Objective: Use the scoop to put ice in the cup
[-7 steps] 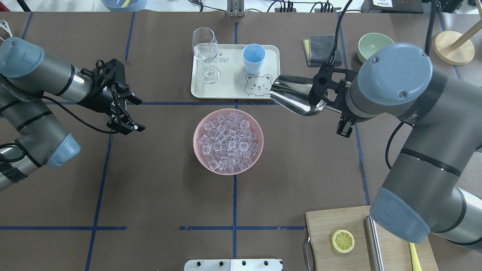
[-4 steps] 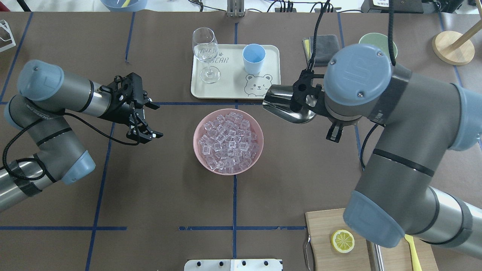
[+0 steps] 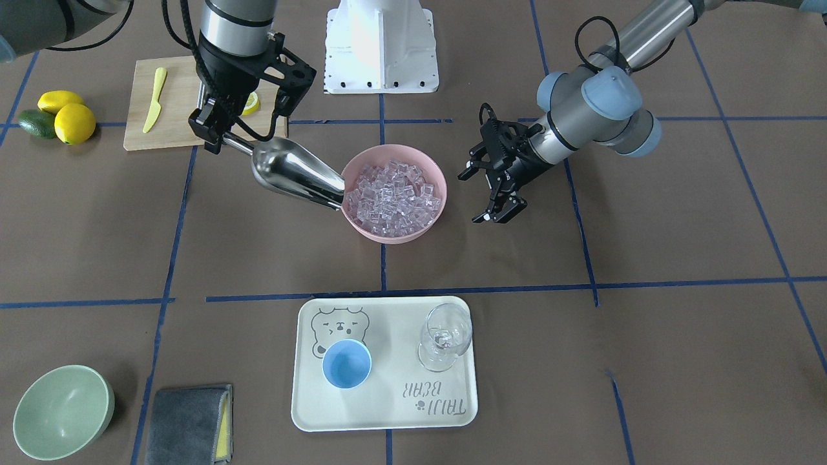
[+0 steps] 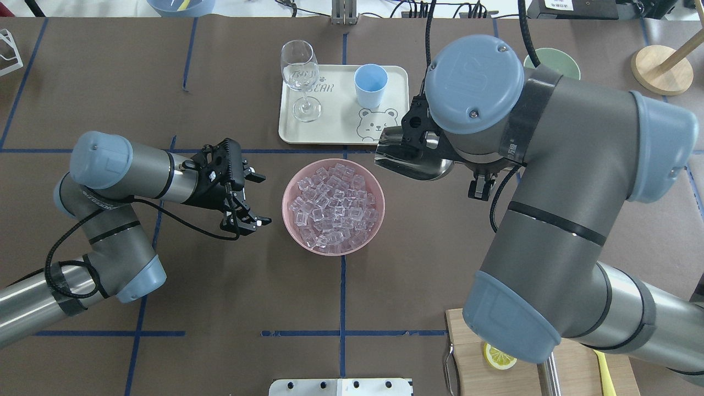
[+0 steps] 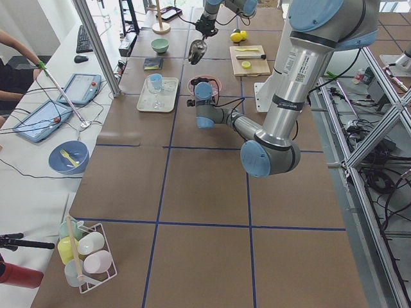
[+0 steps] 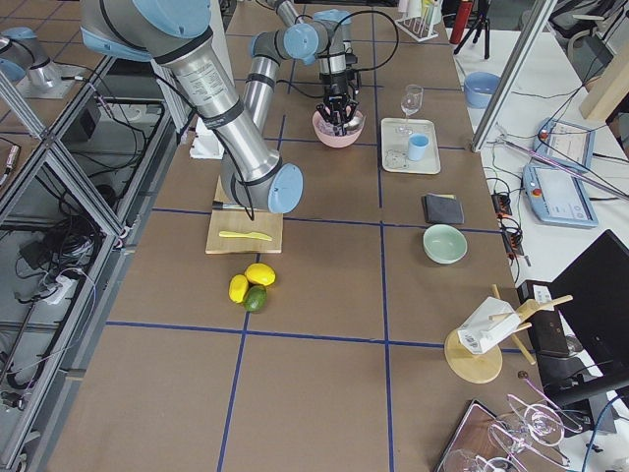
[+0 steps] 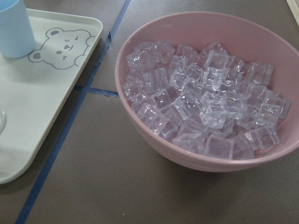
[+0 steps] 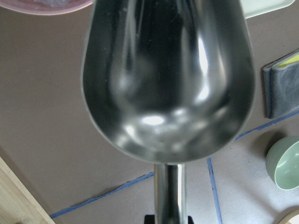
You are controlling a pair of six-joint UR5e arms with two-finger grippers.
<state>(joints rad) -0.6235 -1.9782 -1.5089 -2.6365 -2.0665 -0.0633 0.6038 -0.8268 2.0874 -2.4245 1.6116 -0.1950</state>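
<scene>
A robotics lab; the table [image 4: 220, 286] under the jaws is wrapped in brown paper and ruled into a grid with blue tape [image 4: 342, 286]; two grey industrial arms, the left arm [image 4: 126, 170] and the right arm [image 4: 550, 165], rise from a white base [image 3: 381, 45] behind the jaws of the left gripper [image 4: 263, 199] and the right gripper [image 3: 216, 137]; well beyond the jaws, at the table's far edge, stands an aluminium post [image 5: 99, 48]; past it a white bench [image 5: 32, 205] carries tablets [image 5: 82, 88] and a keyboard [image 5: 84, 38], with a person's arm [image 5: 19, 54] at its end.
</scene>
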